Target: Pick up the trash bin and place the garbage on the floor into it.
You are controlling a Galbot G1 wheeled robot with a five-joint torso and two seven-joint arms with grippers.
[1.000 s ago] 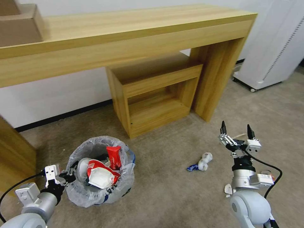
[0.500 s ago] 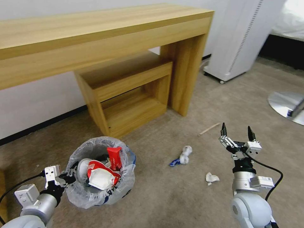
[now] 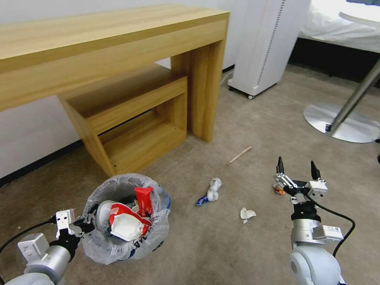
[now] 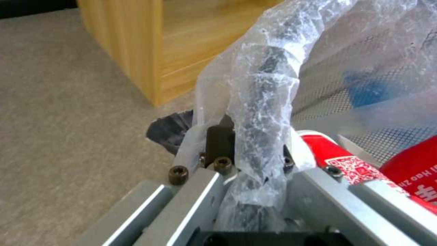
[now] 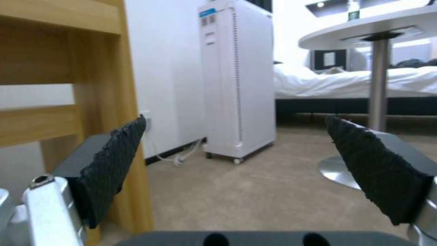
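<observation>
- My left gripper is clamped on the bagged rim of the trash bin (already part full), carried low at my left.
- My right gripper gapes wide, empty, above the floor.
- Step, I judge: closing on the garbage; next, descend onto the crumpled paper.

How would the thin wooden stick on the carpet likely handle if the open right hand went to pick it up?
The wooden stick looks slim and straight, so probably stiff and very light. It lies flat on the short-pile floor, leaving little for the right hand to get under; it may skid or roll under fingertip pressure. Being so thin, it could snap if squeezed hard.
</observation>
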